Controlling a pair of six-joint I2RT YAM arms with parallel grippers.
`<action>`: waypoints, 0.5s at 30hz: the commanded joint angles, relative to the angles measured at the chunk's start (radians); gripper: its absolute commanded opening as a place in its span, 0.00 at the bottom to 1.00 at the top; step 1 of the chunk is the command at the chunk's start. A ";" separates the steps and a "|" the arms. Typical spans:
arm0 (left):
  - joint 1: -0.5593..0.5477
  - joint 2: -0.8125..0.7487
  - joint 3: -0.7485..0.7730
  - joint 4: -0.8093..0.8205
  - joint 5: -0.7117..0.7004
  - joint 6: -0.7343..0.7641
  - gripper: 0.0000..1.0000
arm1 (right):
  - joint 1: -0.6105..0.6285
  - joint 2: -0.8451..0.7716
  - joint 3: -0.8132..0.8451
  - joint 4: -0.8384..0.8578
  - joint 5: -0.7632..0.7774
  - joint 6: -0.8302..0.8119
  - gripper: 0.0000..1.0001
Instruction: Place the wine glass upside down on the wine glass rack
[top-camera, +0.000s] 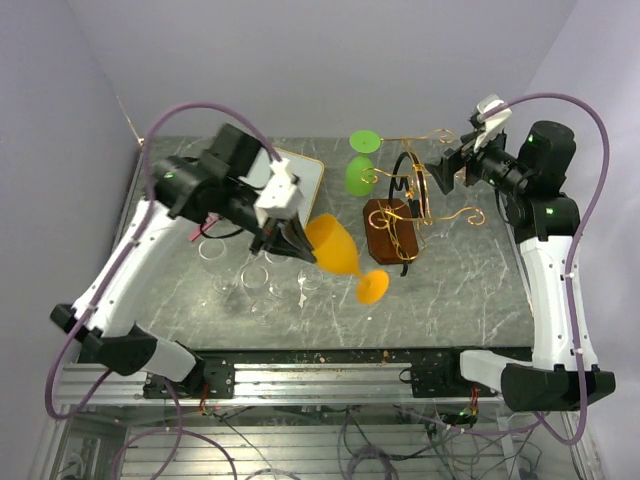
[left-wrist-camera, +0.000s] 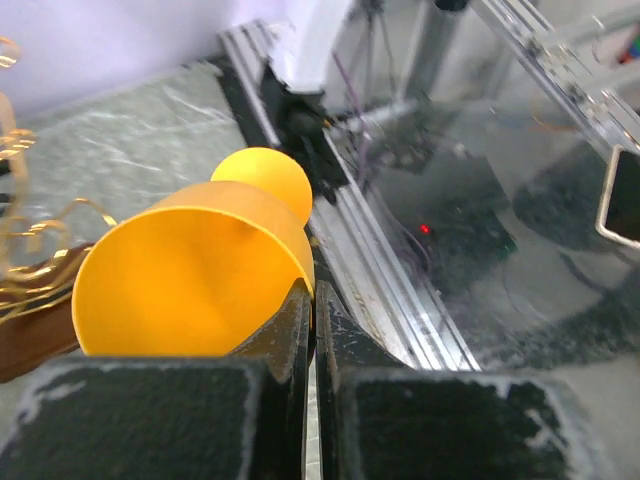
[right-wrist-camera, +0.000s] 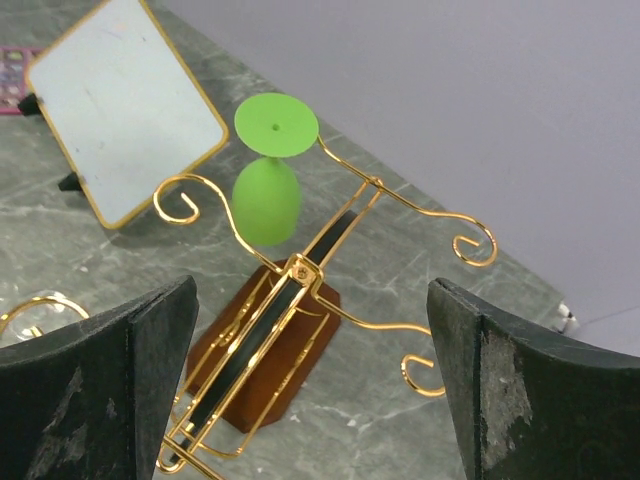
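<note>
My left gripper (top-camera: 293, 243) (left-wrist-camera: 312, 296) is shut on the rim of an orange wine glass (top-camera: 336, 250) (left-wrist-camera: 190, 280). The glass is held tilted above the table, left of the rack, with its foot (top-camera: 372, 287) pointing toward the near edge. The wine glass rack (top-camera: 401, 212) (right-wrist-camera: 297, 345) is gold wire with curled arms on a dark brown wooden base. A green wine glass (top-camera: 360, 176) (right-wrist-camera: 266, 200) hangs upside down from its far left arm. My right gripper (top-camera: 441, 172) (right-wrist-camera: 310, 292) stands open just right of the rack's top, nothing between its fingers.
A white board with a gold frame (top-camera: 303, 168) (right-wrist-camera: 125, 110) stands at the back left, partly behind the left arm. Several clear glasses (top-camera: 255, 278) sit on the marble table (top-camera: 470, 290) under and left of the orange glass. One clear glass rim (right-wrist-camera: 35, 310) shows in the right wrist view.
</note>
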 joint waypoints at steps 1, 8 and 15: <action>0.125 -0.120 -0.008 0.188 0.203 -0.202 0.07 | -0.040 0.013 0.047 0.059 -0.074 0.148 0.97; 0.176 -0.251 -0.118 0.679 -0.153 -0.742 0.07 | -0.059 0.047 0.053 0.149 -0.133 0.344 0.90; 0.199 -0.265 -0.078 0.843 -0.490 -0.906 0.07 | -0.047 0.077 0.131 0.185 -0.188 0.471 0.88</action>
